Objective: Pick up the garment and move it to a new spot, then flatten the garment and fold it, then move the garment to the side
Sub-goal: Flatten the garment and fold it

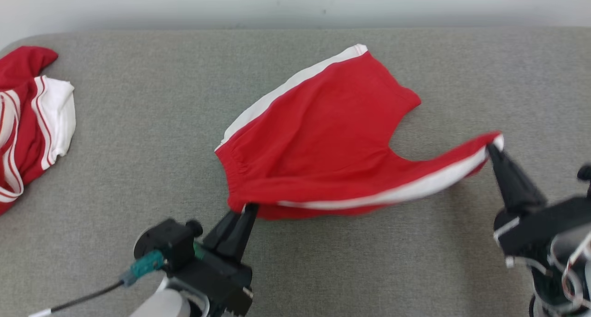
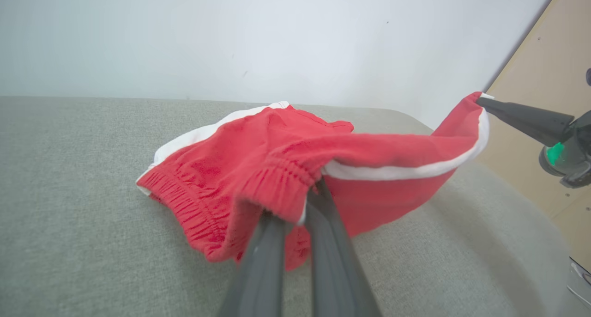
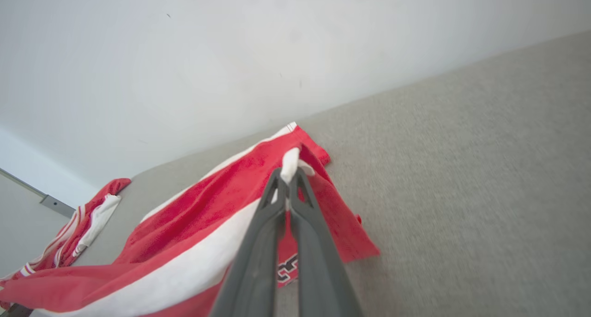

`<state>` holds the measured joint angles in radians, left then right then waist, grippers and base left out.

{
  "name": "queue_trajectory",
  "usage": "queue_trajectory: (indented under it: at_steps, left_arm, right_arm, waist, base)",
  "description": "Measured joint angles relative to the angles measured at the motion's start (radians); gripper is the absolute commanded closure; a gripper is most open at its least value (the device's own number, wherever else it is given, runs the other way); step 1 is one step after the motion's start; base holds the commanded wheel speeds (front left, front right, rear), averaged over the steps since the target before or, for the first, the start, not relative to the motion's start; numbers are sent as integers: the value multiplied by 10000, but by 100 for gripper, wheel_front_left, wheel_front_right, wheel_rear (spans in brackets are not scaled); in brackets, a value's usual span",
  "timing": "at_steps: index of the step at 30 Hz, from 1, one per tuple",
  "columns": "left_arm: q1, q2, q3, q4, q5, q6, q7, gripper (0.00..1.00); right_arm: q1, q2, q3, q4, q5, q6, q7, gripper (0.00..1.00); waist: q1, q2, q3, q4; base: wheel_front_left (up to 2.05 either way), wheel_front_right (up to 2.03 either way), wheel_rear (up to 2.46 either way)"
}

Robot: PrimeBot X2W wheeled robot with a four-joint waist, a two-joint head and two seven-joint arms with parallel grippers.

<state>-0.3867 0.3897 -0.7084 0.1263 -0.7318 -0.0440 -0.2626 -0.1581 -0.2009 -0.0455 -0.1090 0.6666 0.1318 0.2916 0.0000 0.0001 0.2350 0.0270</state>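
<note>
Since the red shorts (image 1: 323, 137) are strung between both arms, this looks like the carrying or spreading-out stage rather than the fold. The left jaws are pressed together on a corner of the elastic waistband (image 2: 281, 187), pinching the cloth just where the white side stripe (image 1: 392, 194) begins. The right jaws are pinched shut on the tip of one leg hem (image 1: 496, 140). Those two points are the ends of the same side seam, so that edge hangs in a slack sag between the grippers. Holding both ends is presumably the purpose, because it lets the rest drape and come down without bunching.

The far part of the shorts rests near the middle of the grey surface (image 1: 138, 146), with the other leg (image 1: 369, 76) lying flat and pointing toward the back wall. The near edge is raised between the arms (the crotch curve shows as an open gap between the legs).

A second red-and-white garment (image 1: 32, 118) lies crumpled at the left end of the surface, well apart, so it should not get in the way.

The cloth looks light and slack, and each pinch takes only a small bit of it, so a sharp tug might slip a corner free. By my reading, flattening is unfinished and folding has not begun.
</note>
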Motion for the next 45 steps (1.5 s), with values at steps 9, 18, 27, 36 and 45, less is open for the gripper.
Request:
queue_trajectory:
  at_steps: [9, 18, 27, 36, 45]
  left_arm:
    - [-1631, -865, 196, 1392, -155, -278, 46, 100]
    - [-3303, -1685, 430, 3085, -196, -598, 29, 100]
    - [-4523, -2357, 696, 4489, -75, -721, 0, 100]
    - [-4832, -2801, 949, 5043, 359, -803, 0, 0]
    - [-3704, -2780, 1691, 4569, 1051, -790, 0, 0]
  right_arm:
    - [-3649, -410, 326, 2481, -495, 0, -77, 100]
    - [-7026, -660, 853, 6128, -1103, 0, -734, 100]
    - [-9352, -619, 1603, 8928, -1551, 0, -1712, 100]
    - [-10438, -454, 2522, 10815, -1741, 0, -2460, 0]
    - [-10191, -1058, 3818, 11227, -1315, 0, -2991, 0]
  waist:
    - [2, 1, 622, 422]
    - [3, 1, 1430, 955]
    - [2, 1, 2206, 1474]
    - [2, 1, 2623, 1796]
    - [-1, 0, 2085, 1687]
  base:
    - [0, 0, 0]
    - [0, 0, 0]
    - [0, 0, 0]
    - [0, 0, 0]
    - [0, 0, 0]
